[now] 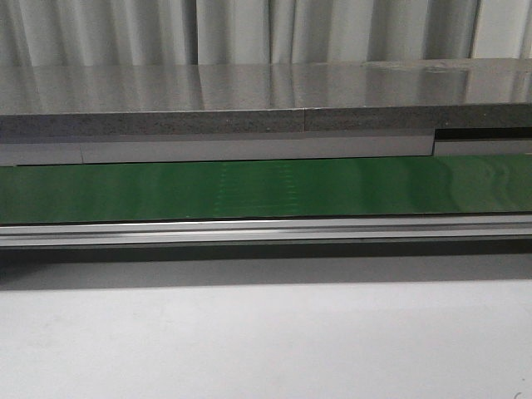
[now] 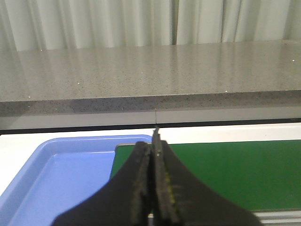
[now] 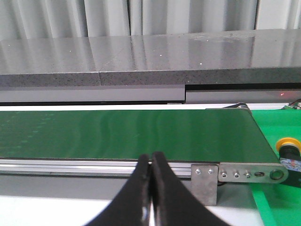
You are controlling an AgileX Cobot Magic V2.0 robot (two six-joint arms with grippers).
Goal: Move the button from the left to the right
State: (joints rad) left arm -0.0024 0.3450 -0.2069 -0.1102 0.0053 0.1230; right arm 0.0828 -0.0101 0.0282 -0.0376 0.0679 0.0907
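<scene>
The button (image 3: 288,144) shows only in the right wrist view, at the picture's far right edge. Its yellow cap sits on a black body with red and blue marks, on a green surface (image 3: 273,207) past the conveyor's end. My right gripper (image 3: 151,158) is shut and empty, in front of the belt's metal rail, well apart from the button. My left gripper (image 2: 153,145) is shut and empty, over the seam between a blue tray (image 2: 61,174) and the green belt (image 2: 225,169). Neither gripper shows in the front view.
A green conveyor belt (image 1: 266,187) runs across the front view with a metal rail (image 1: 266,231) along its near side and a grey stone counter (image 1: 249,100) behind it. A metal end bracket (image 3: 244,173) closes the belt's right end. A white tabletop (image 1: 266,341) lies in front.
</scene>
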